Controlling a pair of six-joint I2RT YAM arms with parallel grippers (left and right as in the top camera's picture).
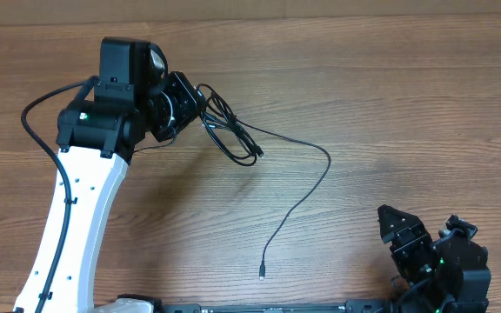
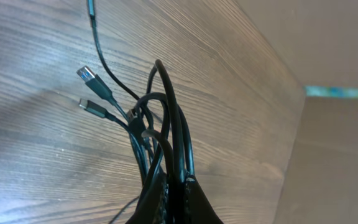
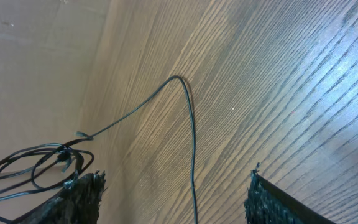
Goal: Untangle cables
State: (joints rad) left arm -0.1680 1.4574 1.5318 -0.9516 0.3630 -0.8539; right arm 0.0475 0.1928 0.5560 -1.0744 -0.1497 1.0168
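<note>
Progress is judged to be partial. The cables (image 1: 233,137) are bunched at about 11 o'clock above the table (image 1: 390,96), pinched between the fully closed jaws of the left gripper (image 1: 197,111) (two plug ends (image 2: 87,74) are seen sticking out of the bundle in its wrist view). One strand (image 1: 311,183) is laid clear, trailing toward 6 o'clock. The right gripper (image 3: 173,202), at 5 o'clock, is spread wide and nothing is held. The bunch itself is yet to be separated.

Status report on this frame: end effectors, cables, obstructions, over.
Left end effector shut on cables bundle. Right end effector open, empty. One strand trails loose across wooden table. Nothing obstructing.
</note>
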